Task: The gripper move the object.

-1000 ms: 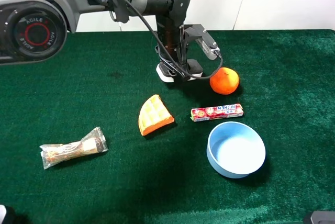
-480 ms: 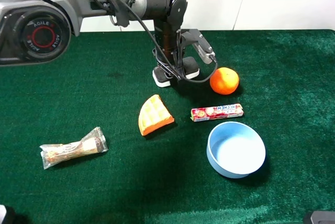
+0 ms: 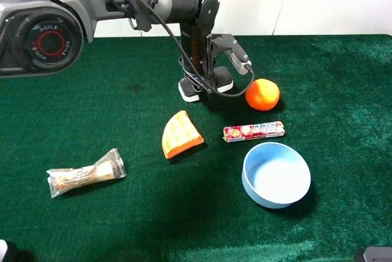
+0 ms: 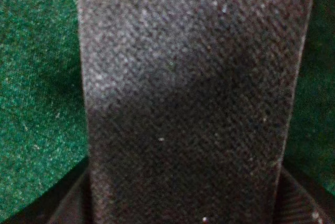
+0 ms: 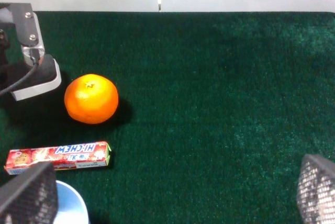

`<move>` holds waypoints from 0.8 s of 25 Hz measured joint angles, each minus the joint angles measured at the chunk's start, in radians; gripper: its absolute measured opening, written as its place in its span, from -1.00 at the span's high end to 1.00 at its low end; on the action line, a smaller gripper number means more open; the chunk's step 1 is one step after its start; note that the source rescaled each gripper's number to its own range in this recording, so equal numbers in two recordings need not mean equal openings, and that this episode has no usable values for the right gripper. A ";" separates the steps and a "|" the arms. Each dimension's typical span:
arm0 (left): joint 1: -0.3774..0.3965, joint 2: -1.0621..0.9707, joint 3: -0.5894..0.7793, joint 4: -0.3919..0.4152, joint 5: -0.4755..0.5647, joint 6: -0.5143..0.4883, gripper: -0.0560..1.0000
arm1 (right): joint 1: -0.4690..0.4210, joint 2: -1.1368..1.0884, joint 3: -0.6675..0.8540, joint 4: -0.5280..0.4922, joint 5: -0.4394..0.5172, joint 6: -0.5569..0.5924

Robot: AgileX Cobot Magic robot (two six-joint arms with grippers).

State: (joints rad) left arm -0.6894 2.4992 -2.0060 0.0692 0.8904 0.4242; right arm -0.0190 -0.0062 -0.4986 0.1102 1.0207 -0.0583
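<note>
Obs.: oblong board eraser (image 3: pixel 191 94), black felt top and white plastic base, sits at the far middle of the dark green felt-covered desk (image 3: pixel 92 109). It lies just left of the round orange mandarin (image 3: pixel 263 94), not touching it.

Left gripper (image 3: pixel 205 81), black with looping cables, comes straight down on the board eraser and is closed across its width. In the left wrist view the felt (image 4: pixel 188 103) fills nearly the whole frame, with the dark fingers (image 4: pixel 63 205) pressed against both long sides. Cannot tell whether the base rests on the desk or hangs just above it.

In front of the mandarin: red-and-white candy roll (image 3: pixel 253 131), lying flat. Just in front of that: light blue round bowl (image 3: pixel 276 174), upright. Left of the roll: orange waffle-patterned wedge (image 3: pixel 181 134). Well apart, near left: clear-wrapped brown snack bar (image 3: pixel 86 173).

Right gripper (image 5: pixel 172 198): fingers spread wide, holding nothing, looking toward the mandarin (image 5: pixel 91 98), the roll (image 5: pixel 57 157) and the eraser's white end (image 5: pixel 37 84).
</note>
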 joint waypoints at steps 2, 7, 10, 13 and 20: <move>0.000 0.000 -0.003 0.000 0.008 0.000 0.89 | 0.000 0.000 0.000 0.000 0.000 0.000; 0.000 0.000 -0.003 0.000 0.012 0.000 0.89 | 0.000 0.000 0.000 0.000 0.000 0.000; 0.000 -0.001 -0.003 0.000 0.019 0.002 0.83 | 0.000 0.000 0.000 0.000 0.000 0.000; 0.000 -0.002 -0.003 0.002 0.034 0.009 0.70 | 0.000 0.000 0.000 0.000 0.000 0.000; 0.000 -0.046 -0.003 0.003 0.038 0.022 0.14 | 0.000 0.000 0.000 0.000 0.000 0.000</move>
State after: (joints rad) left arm -0.6894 2.4531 -2.0093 0.0722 0.9282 0.4461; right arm -0.0190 -0.0062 -0.4986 0.1102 1.0207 -0.0583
